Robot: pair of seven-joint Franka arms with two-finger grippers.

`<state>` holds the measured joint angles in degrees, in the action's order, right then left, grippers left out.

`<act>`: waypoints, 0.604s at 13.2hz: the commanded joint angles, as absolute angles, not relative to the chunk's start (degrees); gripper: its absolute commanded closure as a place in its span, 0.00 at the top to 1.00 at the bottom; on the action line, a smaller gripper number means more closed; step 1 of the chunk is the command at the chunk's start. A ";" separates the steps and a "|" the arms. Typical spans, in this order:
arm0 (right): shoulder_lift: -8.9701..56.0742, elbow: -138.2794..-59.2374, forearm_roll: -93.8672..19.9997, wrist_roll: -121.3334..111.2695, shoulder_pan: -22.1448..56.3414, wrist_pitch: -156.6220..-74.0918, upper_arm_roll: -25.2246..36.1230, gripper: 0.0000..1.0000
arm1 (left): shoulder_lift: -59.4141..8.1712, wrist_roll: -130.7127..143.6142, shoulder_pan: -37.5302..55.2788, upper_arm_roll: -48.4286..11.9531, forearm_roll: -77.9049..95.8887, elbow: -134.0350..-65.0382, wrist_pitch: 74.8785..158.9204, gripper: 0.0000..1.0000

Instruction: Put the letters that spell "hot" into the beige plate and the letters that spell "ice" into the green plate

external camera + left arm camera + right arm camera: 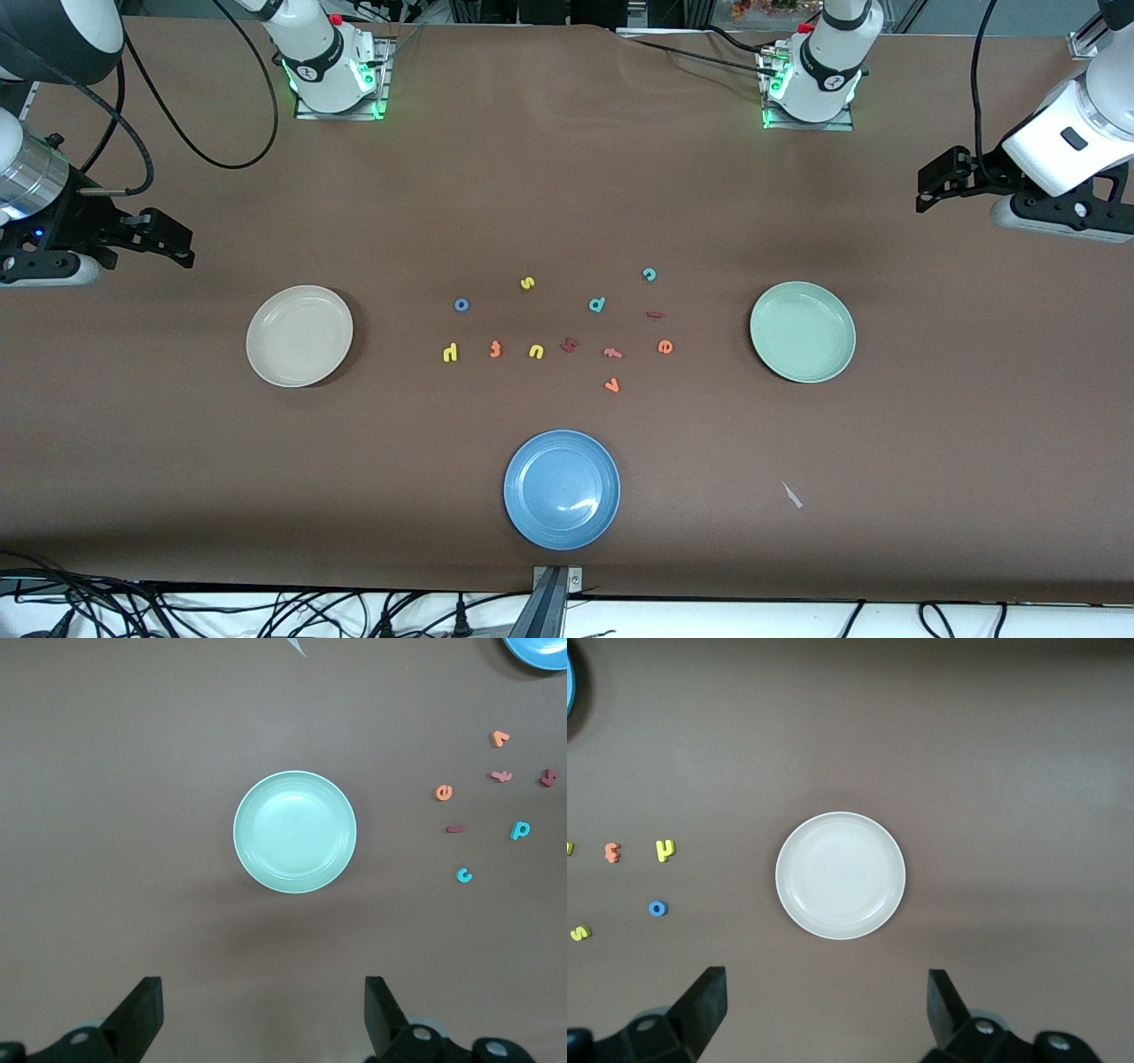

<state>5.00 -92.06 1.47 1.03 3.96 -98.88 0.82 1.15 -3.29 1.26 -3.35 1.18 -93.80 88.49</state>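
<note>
While both arms wait high at the two ends of the table, the only writing to be read is the foam letters themselves, scattered in the middle of the front view; the plates carry no marks. The beige plate [299, 336] sits at centre left of the front frame, the green plate [803, 331] at centre right, both bare. Between them lie the yellow "h" [450, 353], the blue "o" [462, 305] and the orange "t" [495, 349], grouped toward the beige plate. The teal "c" [649, 275], the dark red "i" [655, 315] and the orange "e" [665, 347] lie toward the green plate. Mixed among them are a yellow "s" [527, 283], a yellow "u" [536, 352], a teal "d" [597, 305], a chunky dark red letter [570, 345], a pinkish letter [612, 354] and an orange-red letter [611, 385]. All letters lie apart from one another and from the plates.

A blue plate [562, 489] sits at lower centre, near the table's front edge, and a small pale scrap [791, 494] lies at lower right. Wide brown table [177, 461] stays open around each plate.

The left gripper [264, 1014] hangs at the right edge of the front frame, its fingers spread wide and holding nothing; its wrist view looks down on the green plate. The right gripper [826, 1010] hangs at the left edge, likewise wide and holding nothing, with the beige plate centred in its wrist view.
</note>
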 commanded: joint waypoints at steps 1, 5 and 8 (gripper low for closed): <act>5.36 -91.31 2.20 1.22 3.95 -97.56 0.70 1.00 | 0.44 -4.66 0.79 -3.51 1.41 -91.93 86.75 1.00; 5.54 -90.79 2.02 0.97 3.87 -96.86 0.79 1.00 | 0.44 -4.66 0.79 -3.43 1.41 -91.93 86.66 1.00; 5.54 -90.79 1.93 0.88 3.87 -96.77 0.79 1.00 | 0.44 -4.66 0.79 -3.43 1.41 -92.02 86.66 1.00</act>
